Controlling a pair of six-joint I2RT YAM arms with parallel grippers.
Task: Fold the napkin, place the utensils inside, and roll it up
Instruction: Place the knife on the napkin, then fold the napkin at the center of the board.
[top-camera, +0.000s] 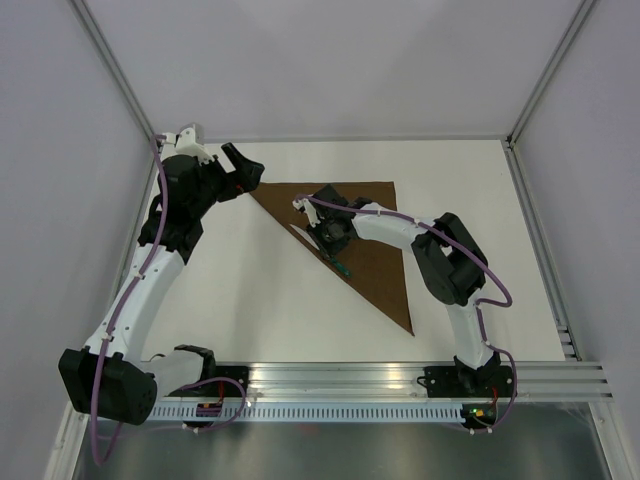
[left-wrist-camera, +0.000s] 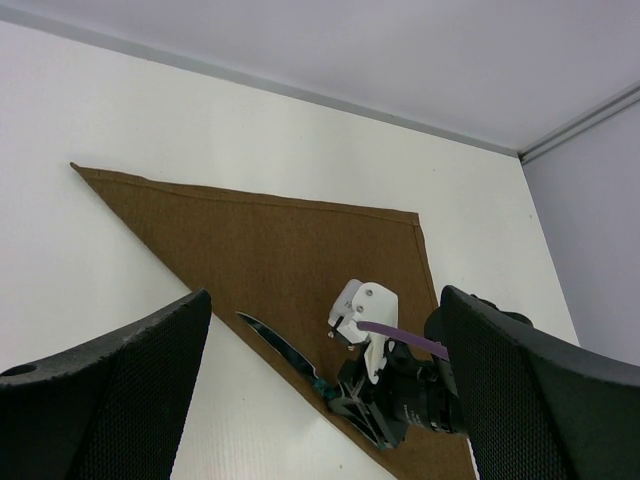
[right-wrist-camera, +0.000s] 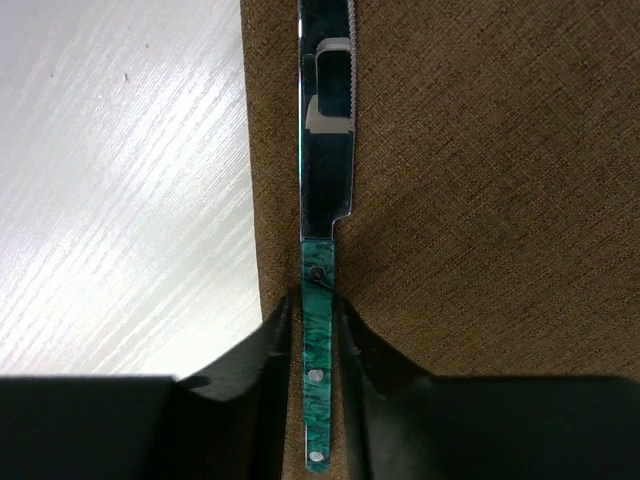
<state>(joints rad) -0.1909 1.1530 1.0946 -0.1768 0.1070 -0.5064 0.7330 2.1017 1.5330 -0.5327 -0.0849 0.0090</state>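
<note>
The knife (right-wrist-camera: 320, 235) is lying on the napkin (right-wrist-camera: 480, 200) along its left edge, blade up-frame; the right pincer (right-wrist-camera: 318, 310) is straddling its teal handle, jaws slightly apart; the left pincer (top-camera: 245, 168) is gaping, farther off.

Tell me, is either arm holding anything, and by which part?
The right fingers flank the knife at its teal handle; grip cannot be told. The left fingers hold nothing.

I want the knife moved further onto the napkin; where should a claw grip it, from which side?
Grip the knife by its teal handle, coming down from above, jaws across its narrow width. It lies flat on the napkin along its diagonal edge; the handle is straight-sided, the blade thin and serrated. The right claw straddles it.
</note>
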